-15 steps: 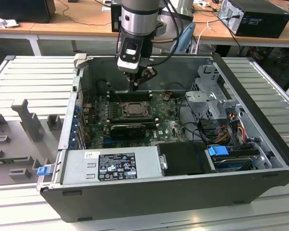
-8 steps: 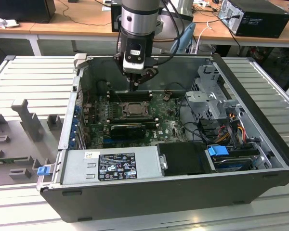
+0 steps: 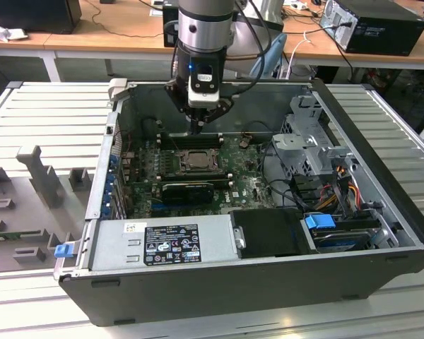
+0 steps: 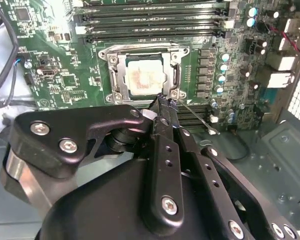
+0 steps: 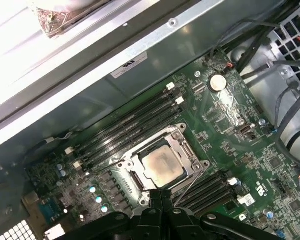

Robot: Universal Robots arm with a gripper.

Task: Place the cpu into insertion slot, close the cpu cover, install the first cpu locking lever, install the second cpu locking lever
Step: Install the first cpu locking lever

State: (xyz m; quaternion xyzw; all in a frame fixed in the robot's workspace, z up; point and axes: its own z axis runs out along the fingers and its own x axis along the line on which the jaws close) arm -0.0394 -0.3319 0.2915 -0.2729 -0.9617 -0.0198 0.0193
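Starting at the hand [image 4: 162, 100]: fingers pressed together in both wrist views, no gap between them, nothing seen clamped. Pointing straight down in the exterior view [image 3: 200, 127], tips low over the board [image 4: 65, 85]. Touching or just short of the metal rim at the socket's nearest edge; cannot tell which.

Just beside the fingertips, finding a thin wire locking lever [image 4: 195, 118]. Rooted at the socket corner next to the tips and standing free of any catch. Long axis slanting away from the socket and back along the hand's side, over the nearer memory slots. Judging this lever the closest task part to the hand, nearer than anything else.

Immediately beyond the tips, seeing the cpu [image 4: 145, 79] lying flat in the insertion slot [image 4: 176, 76], dull metal top up, square to the frame. Around it, the cpu cover [image 4: 121, 67] lying down flat, its cut-out framing the chip. Judging the seating and the cover-closing done, the lever work not yet. No telling whether the other lever is latched.

Farther out past the socket, noting long black memory slots [image 4: 150, 22] running parallel to the socket's far edge. Farthest, the open computer case [image 3: 219, 282] walling in the hand on all sides, resting on a grey slatted table [image 3: 42, 113].
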